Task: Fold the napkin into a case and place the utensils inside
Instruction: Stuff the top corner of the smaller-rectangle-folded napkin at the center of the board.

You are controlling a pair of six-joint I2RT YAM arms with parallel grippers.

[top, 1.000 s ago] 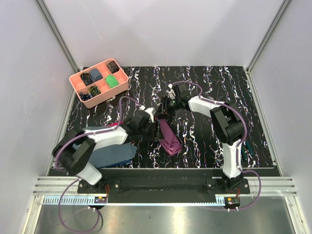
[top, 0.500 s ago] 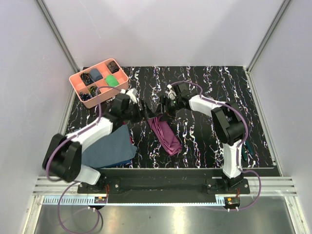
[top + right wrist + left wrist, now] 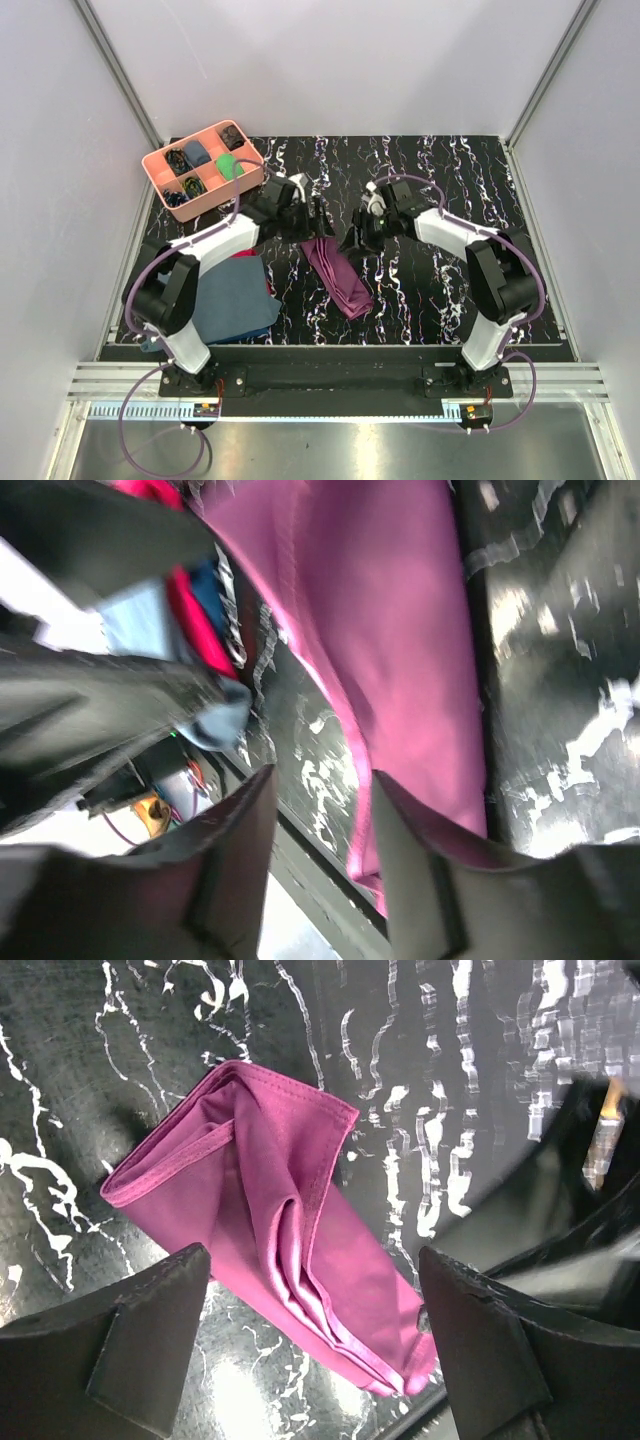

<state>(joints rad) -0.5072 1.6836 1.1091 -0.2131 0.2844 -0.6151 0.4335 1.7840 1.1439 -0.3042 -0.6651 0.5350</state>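
Observation:
The plum-purple napkin (image 3: 341, 276) lies on the black marbled table (image 3: 440, 180) as a narrow oblong case, several layers thick, running from its far end toward the near edge. My left gripper (image 3: 312, 222) hovers open over that far end; in the left wrist view the case (image 3: 270, 1220) shows between the wide-apart fingers (image 3: 150, 1330), untouched. My right gripper (image 3: 352, 240) stands just right of the far end, half open and closing; the cloth (image 3: 400, 650) lies beneath its fingers. The utensils are hidden.
A pink compartment tray (image 3: 158, 160) with small items sits at the far left corner. A slate-blue cloth (image 3: 235, 300) lies near the left arm with a red cloth (image 3: 271, 287) peeking from its edge. Grey walls surround the table.
My left arm swung from the near-left side up to the napkin's far end and opened wide. My right gripper shifted right off the napkin. The napkin's far end settled flat.

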